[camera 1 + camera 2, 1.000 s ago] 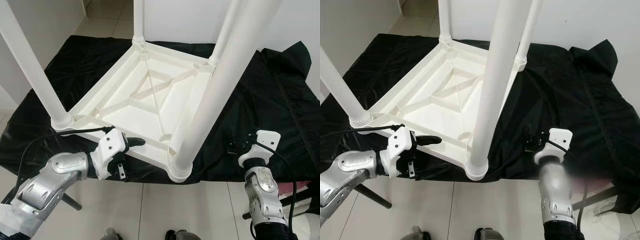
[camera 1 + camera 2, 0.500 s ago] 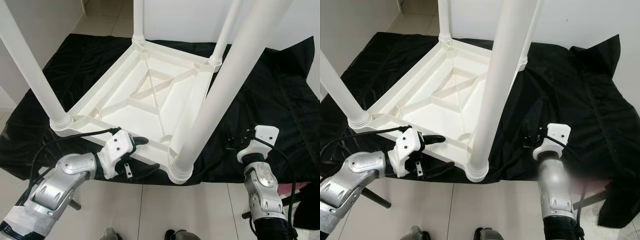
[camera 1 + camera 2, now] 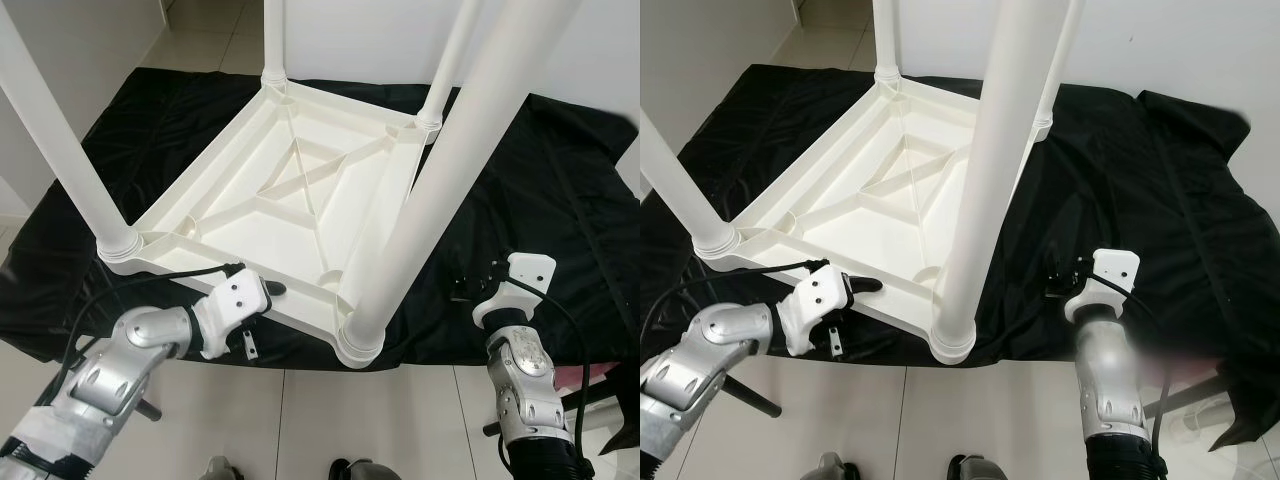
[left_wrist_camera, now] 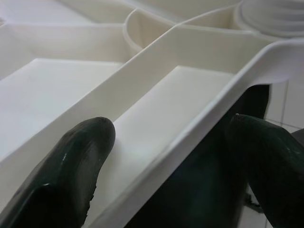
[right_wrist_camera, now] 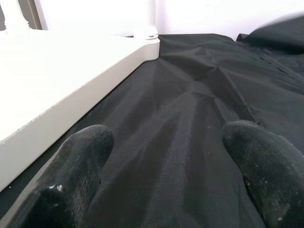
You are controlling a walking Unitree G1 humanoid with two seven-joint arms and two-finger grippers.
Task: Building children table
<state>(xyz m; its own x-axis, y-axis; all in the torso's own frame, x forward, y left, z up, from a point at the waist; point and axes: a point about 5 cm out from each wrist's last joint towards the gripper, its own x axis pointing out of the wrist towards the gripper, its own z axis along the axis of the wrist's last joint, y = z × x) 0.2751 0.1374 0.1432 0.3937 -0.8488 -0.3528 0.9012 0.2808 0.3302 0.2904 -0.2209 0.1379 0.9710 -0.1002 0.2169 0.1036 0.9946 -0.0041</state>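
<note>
Left claw (image 3: 262, 300) lower (table (image 3: 300, 190) rim)

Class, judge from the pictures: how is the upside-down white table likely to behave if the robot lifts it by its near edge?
The white table looks like thin ribbed moulded plastic, so probably light and stiff. Its four long legs stand upright, so it may tip once lifted. The left gripper straddles only the rim with its jaws open; the smooth plastic might slip.
</note>
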